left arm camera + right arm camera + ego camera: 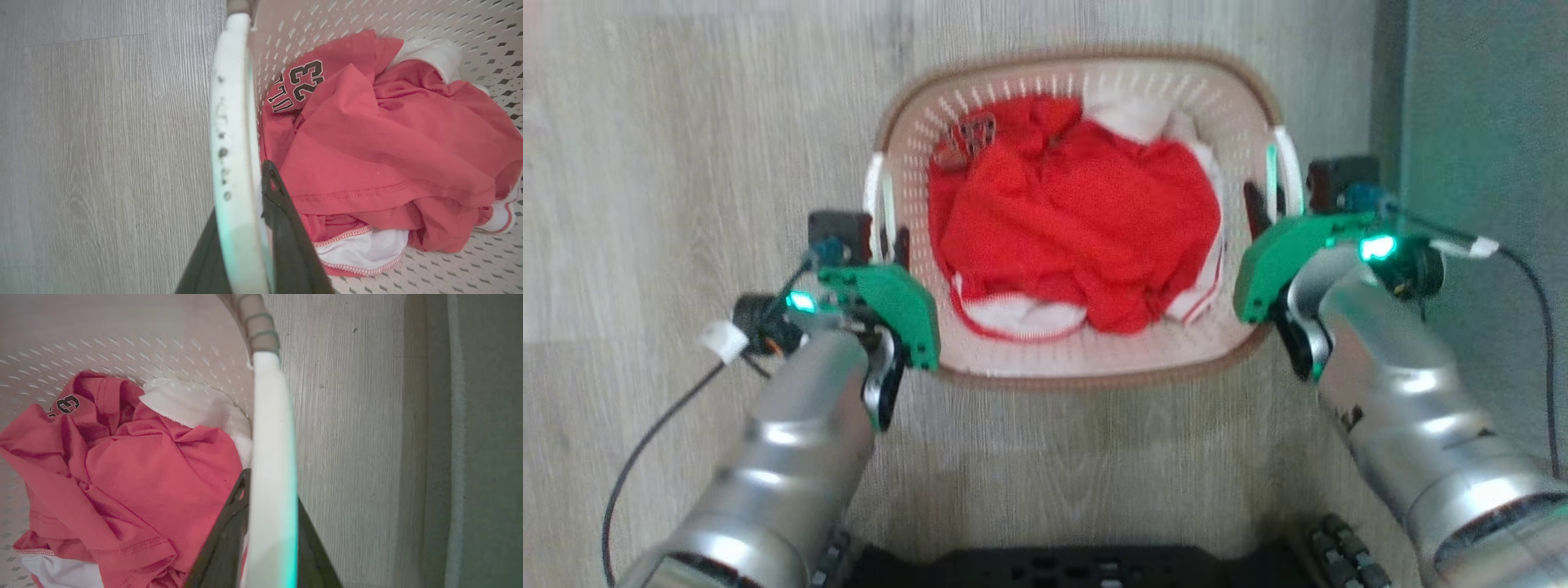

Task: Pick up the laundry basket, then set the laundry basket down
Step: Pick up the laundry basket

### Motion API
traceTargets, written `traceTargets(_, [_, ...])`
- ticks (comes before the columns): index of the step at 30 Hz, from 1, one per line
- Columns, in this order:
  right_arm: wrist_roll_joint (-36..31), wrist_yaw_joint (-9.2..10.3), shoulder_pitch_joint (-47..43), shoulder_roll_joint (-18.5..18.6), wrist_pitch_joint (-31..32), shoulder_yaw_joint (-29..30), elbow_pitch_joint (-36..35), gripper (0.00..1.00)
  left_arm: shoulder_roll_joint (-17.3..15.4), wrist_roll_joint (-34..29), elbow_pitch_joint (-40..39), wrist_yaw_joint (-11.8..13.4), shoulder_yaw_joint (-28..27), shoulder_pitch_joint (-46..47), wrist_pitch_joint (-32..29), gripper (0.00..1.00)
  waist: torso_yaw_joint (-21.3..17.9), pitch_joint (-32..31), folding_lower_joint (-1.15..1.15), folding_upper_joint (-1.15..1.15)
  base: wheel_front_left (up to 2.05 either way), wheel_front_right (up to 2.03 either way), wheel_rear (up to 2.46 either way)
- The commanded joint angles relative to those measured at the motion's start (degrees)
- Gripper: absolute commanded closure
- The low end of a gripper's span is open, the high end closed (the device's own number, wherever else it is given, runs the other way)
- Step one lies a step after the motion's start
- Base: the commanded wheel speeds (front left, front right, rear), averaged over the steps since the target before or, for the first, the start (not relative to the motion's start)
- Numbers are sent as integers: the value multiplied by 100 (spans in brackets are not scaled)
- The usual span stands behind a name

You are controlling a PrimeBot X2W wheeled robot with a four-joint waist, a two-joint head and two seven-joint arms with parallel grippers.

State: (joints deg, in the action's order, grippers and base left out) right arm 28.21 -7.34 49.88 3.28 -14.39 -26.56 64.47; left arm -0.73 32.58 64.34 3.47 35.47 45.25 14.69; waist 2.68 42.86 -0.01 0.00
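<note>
The cream perforated laundry basket [1086, 374] with its brown rim sits centred over the wood floor in the head view. I cannot tell whether it touches the floor. A crumpled red and white jersey [1078, 212] fills it. My left gripper [888, 241] is shut on the basket's white left handle [231, 122], with one dark finger [282, 212] inside the basket wall and the other outside. My right gripper [1267, 206] is shut on the white right handle [271, 416] in the same way, its inner finger [229, 531] inside the basket wall.
A grey-green piece of upholstered furniture stands close to the right of the basket and my right arm, also seen in the right wrist view. My dark base [1045, 567] lies just below the basket. Pale wood floor [686, 122] stretches to the left.
</note>
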Motion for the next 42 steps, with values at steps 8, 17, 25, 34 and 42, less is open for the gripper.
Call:
traceTargets(8, [694,-14,-820,-40,199,-647,255,100,-215,502,298,-91,337,-711,-161,100,-9,-1184,1,0,0,0,0])
traceTargets(17, [1437,-14,-1457,-40,687,-1170,386,100,-215,944,427,-140,741,-1416,-477,100,16,-2312,1,0,0,0,0])
traceTargets(25, [2038,-14,-2020,-40,910,-1653,360,100,-215,1231,530,-176,1040,-1976,-691,100,35,-3338,1,0,0,0,0])
traceTargets(34, [2485,-14,-2379,-40,871,-2078,359,100,-215,1367,620,-197,1256,-2294,-751,100,35,-3948,1,0,0,0,0])
traceTargets(42, [2782,-14,-2514,-40,846,-2360,375,100,-215,1432,694,-193,1362,-2407,-723,100,38,-4189,1,0,0,0,0])
